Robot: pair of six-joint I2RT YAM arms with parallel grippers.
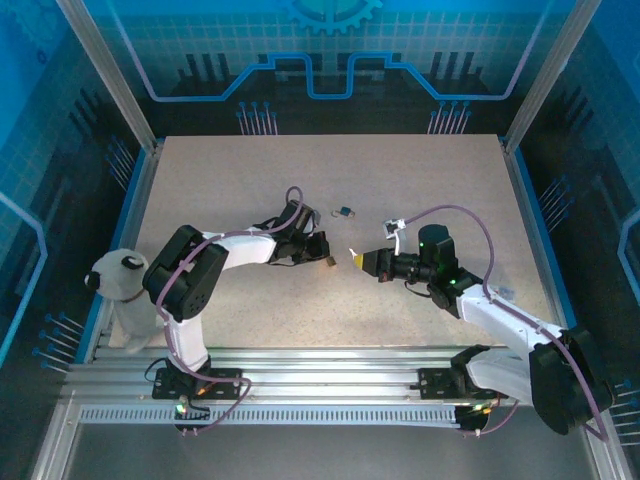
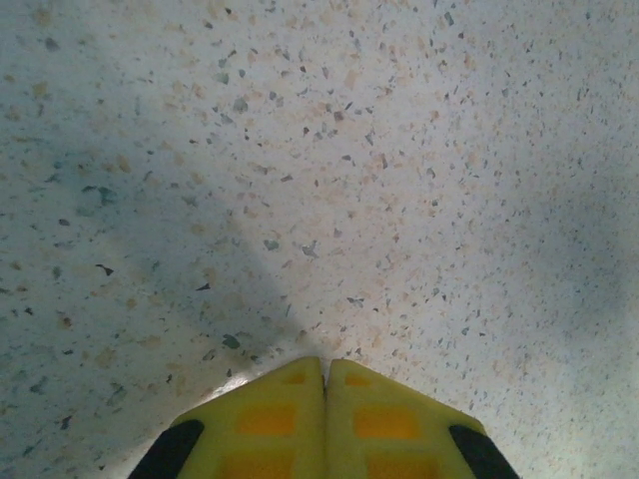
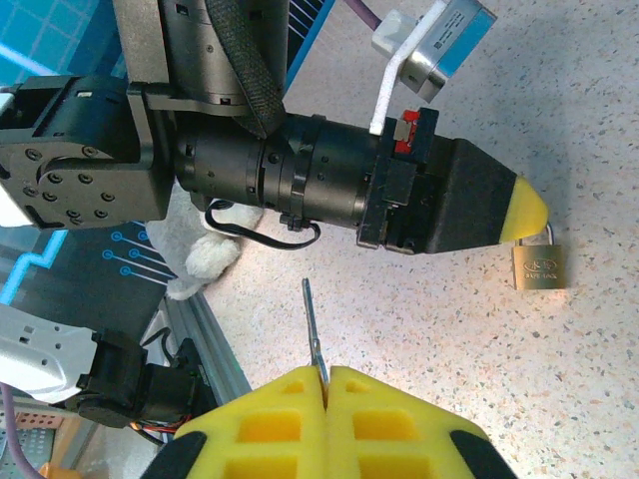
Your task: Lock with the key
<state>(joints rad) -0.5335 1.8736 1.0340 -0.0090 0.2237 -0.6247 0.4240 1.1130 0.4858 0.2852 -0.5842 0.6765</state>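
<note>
We note the left tool [image 2: 324,371] with its yellow pads pressed flat together. Nothing shows between them in its own wrist view, and speckled tabletop [image 1: 300,170] lies beyond.

The right tool [image 3: 325,379] has its pads closed on the key [image 3: 312,321]. The thin metal blade sticks out past the fingertips toward the left tool's body, without touching it.

The brass padlock [image 3: 539,266] sits right at the left tool's yellow tip, which covers part of the shackle. We cannot tell whether the tip touches or grips it, or whether the padlock rests on the tabletop.

From above, the 2 tools face each other near the middle of the tabletop, tips close but apart.

1 small item [image 1: 343,211] lies farther back, apart from both and looks like a blue padlock.

A white plush toy [image 1: 118,285] sits at the left edge, beside the left arm.
</note>
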